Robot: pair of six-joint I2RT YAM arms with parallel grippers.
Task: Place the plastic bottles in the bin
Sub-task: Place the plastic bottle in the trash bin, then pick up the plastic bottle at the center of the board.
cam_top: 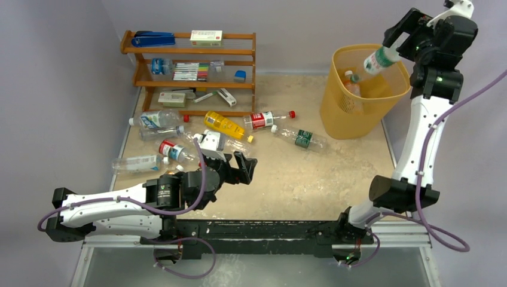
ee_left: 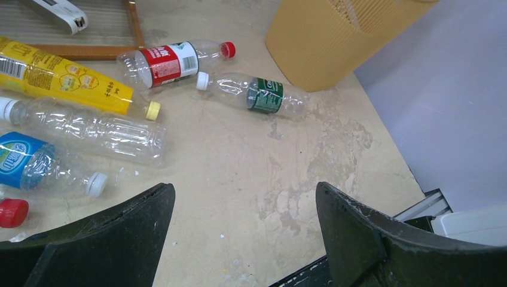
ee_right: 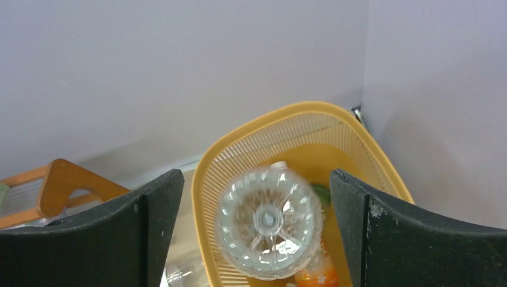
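Note:
My right gripper [cam_top: 394, 43] hangs open over the yellow-orange bin [cam_top: 344, 113] at the back right. A clear bottle with a green label [cam_top: 378, 60] points cap-down into the bin. In the right wrist view its round base [ee_right: 268, 221] is blurred and sits between my fingers with a gap on each side, above the bin's rim [ee_right: 209, 173]. An orange bottle [cam_top: 351, 85] lies inside the bin. My left gripper [cam_top: 246, 167] is open and well above the table with nothing between its fingers [ee_left: 244, 187]. Ahead of it lie a green-label bottle [ee_left: 263, 94], a red-label bottle [ee_left: 170, 61] and a yellow bottle [ee_left: 60, 78].
Several more bottles lie at the left of the table, among them a blue-label one [cam_top: 152, 119] and a clear one [cam_top: 139, 162]. A brown wooden shelf rack [cam_top: 191, 54] with pens and small boxes stands at the back left. Grey walls close off the right and back.

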